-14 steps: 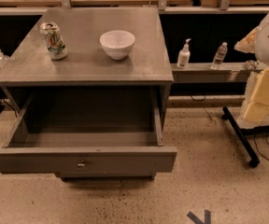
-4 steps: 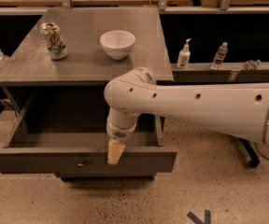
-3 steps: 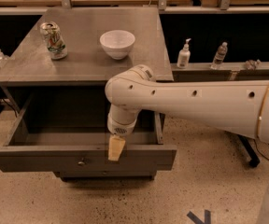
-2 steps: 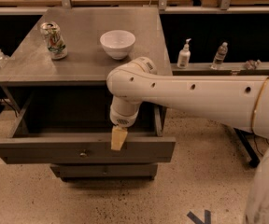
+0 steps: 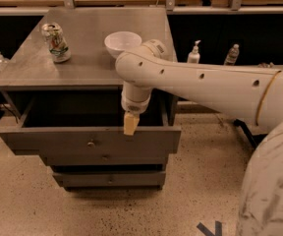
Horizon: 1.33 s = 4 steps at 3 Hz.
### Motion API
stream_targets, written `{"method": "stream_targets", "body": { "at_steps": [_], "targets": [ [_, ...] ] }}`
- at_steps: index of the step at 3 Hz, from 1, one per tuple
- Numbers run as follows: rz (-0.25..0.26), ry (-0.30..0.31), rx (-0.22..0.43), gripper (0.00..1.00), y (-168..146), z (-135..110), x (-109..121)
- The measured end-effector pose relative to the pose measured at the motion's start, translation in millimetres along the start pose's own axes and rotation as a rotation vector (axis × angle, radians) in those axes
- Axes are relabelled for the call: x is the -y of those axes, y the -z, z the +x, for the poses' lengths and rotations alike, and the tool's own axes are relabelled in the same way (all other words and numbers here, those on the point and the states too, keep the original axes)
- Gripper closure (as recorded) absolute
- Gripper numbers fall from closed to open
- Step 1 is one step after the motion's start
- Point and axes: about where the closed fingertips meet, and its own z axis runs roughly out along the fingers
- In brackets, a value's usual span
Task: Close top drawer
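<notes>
The top drawer is a wide grey drawer with a flat front panel and a small round knob. It stands partly pulled out from the grey cabinet, with a dark gap behind its front. My gripper hangs down from the white arm with its tan tip against the upper edge of the drawer front, right of the knob.
A soda can and a white bowl stand on the cabinet top. Two lower drawer fronts sit shut below. Bottles stand on a ledge to the right, another bottle at left. Speckled floor lies in front.
The arm has swung in from the right over the drawer. The gripper's tip has come against the drawer front, and the drawer has slid back into the cabinet, so less of its inside shows.
</notes>
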Motion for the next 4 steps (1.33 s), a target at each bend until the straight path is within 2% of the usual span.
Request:
{"method": "stream_targets", "body": {
  "at_steps": [1,2,3,4],
  "targets": [
    [0.028,-0.008,0.001,0.36,10.8,2.7,21.4],
    [0.031,-0.008,0.005,0.35,13.6,3.3,17.1],
    [0.042,0.007,0.079,0.35,36.0,-0.5,-16.8],
    [0.068,0.035,0.136,0.35,63.6,-10.3,-62.4]
  ]
}}
